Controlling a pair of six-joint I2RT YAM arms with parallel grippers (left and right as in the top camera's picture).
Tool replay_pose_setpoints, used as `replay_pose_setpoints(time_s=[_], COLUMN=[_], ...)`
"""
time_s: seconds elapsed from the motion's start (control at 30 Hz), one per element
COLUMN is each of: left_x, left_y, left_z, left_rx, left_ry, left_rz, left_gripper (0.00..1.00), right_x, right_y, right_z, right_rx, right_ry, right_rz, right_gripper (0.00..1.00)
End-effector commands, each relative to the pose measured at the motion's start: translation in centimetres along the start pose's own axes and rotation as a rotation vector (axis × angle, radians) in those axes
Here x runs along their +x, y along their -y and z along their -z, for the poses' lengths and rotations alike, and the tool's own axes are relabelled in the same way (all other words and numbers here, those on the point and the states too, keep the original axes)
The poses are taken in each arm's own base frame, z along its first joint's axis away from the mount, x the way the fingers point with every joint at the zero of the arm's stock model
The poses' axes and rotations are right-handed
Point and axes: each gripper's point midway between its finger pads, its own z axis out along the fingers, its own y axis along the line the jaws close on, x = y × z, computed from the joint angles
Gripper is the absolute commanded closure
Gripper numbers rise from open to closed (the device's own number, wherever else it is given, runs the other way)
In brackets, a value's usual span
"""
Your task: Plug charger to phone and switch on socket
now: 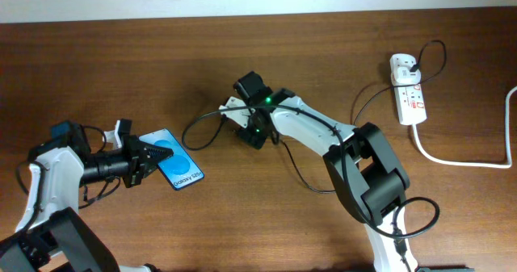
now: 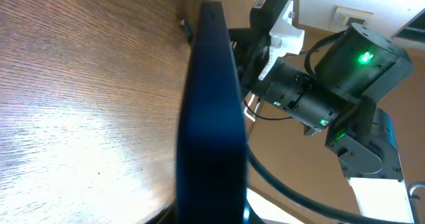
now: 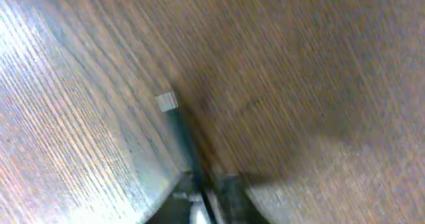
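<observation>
**Phone clamped at L, charger tip held at R**

The phone (image 1: 176, 169) is seen screen-up over the table (image 1: 266, 232), its L end clenched by the L gripper (image 1: 149, 161). It is lifted, not resting. To the R of the phone, apart from it, the charger (image 1: 200, 125) is grasped by the R gripper (image 1: 254, 133). In the R wrist view the connector tip (image 3: 166, 102) is shown poking out past the fingers, blurred. The socket (image 1: 409, 96) is set far R of the phone, w/ a white cord (image 1: 452, 161) attached.
</observation>
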Motion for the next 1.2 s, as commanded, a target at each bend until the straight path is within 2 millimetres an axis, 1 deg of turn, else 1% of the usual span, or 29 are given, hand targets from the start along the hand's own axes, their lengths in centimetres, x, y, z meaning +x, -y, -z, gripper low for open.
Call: replay_pose_setpoints(time_s=[0.0,0.1,0.17,0.2,0.23,0.27,0.33,0.37,0.43,0.47,0.53,0.57,0.63,0.67,0.73,0.8,0.87,0.9,0.93,0.97,1.0,1.03,1.07,1.13,1.17], left_x=[-0.2,-0.2,-0.2,-0.2,-0.2,-0.2,-0.3,-0.3,-0.2,-0.2,-0.1,0.0,0.1,0.1,0.3,0.4,0.5,0.5,0.5,0.4,0.3,0.1,-0.1,-1.0,-1.5], left_y=[0.7,0.7,0.7,0.7,0.7,0.7,0.7,0.8,0.8,1.3,2.7,3.7,5.2,5.6,7.1,8.9,8.9,8.9,8.9,8.9,9.0,9.3,9.6,10.9,11.5], left_z=[0.2,0.2,0.2,0.2,0.2,0.2,0.2,0.2,0.2,0.2,0.4,0.6,1.0,1.1,1.7,2.6,2.5,2.5,2.5,2.6,2.6,2.8,3.0,3.7,4.0], left_rx=[0.028,0.028,0.028,0.028,0.028,0.028,0.029,0.032,0.036,0.064,0.145,0.207,0.294,0.317,0.412,0.523,0.523,0.523,0.523,0.523,0.522,0.522,0.522,0.52,0.52], left_ry=[0.005,0.005,0.005,0.006,0.006,0.005,0.006,0.006,0.007,0.008,0.014,0.023,0.042,0.049,0.08,0.123,0.119,0.119,0.121,0.123,0.127,0.13,0.129,0.138,0.142], left_rz=[-0.018,-0.018,-0.019,-0.019,-0.019,-0.019,-0.028,-0.054,-0.105,-0.16,-0.245,-0.298,-0.387,-0.41,-0.5,-0.581,-0.569,-0.569,-0.574,-0.583,-0.592,-0.604,-0.602,-0.634,-0.651], left_gripper=[0.99,1.0,1.0,1.0,1.0,1.0,1.0,1.0,1.0,1.0,1.0,1.0,1.0,1.0,1.0,1.0,1.0,1.0,1.0,1.0,1.0,1.0,1.0,1.0,1.0], right_x=[5.4,4.0,3.6,3.3,2.8,2.0,0.7,0.5,0.8,1.0,1.1,1.0,1.4,1.6,1.9,1.9,1.6,1.2,0.5,-0.3,-0.9,-1.4,-1.7,-2.1,-2.3], right_y=[-2.0,-4.3,-4.7,-5.0,-5.9,-7.0,-8.3,-8.4,-7.9,-7.5,-7.6,-8.1,-9.0,-9.5,-10.5,-11.6,-12.7,-13.2,-13.7,-14.0,-14.2,-14.3,-14.3,-13.6,-13.3], right_z=[-4.5,-4.3,-4.1,-3.6,-2.5,-0.8,3.0,5.2,8.1,9.4,11.7,13.7,16.6,17.8,20.6,24.4,27.4,28.5,29.6,30.3,30.3,29.8,29.2,26.9,26.2], right_rx=[-0.1,-0.238,-0.257,-0.282,-0.347,-0.452,-0.66,-0.76,-0.876,-0.917,-1.015,-1.088,-1.136,-1.142,-1.147,-1.117,-1.09,-1.086,-1.102,-1.13,-1.151,-1.171,-1.182,-1.201,-1.205], right_ry=[-0.163,-0.09,-0.09,-0.094,-0.088,-0.067,0.0,0.029,0.053,0.068,0.104,0.142,0.166,0.167,0.172,0.218,0.29,0.339,0.402,0.452,0.48,0.498,0.494,0.454,0.445], right_rz=[-0.036,-0.058,-0.167,-0.216,-0.259,-0.295,-0.376,-0.437,-0.533,-0.565,-0.602,-0.602,-0.584,-0.566,-0.545,-0.489,-0.415,-0.367,-0.327,-0.305,-0.29,-0.275,-0.274,-0.326,-0.339], right_gripper=[0.96,0.96,0.96,0.96,0.96,0.96,0.96,0.96,0.96,0.95,0.95,0.96,0.96,0.96,0.96,0.95,0.96,0.96,0.96,0.95,0.95,0.95,0.96,0.95,0.95])
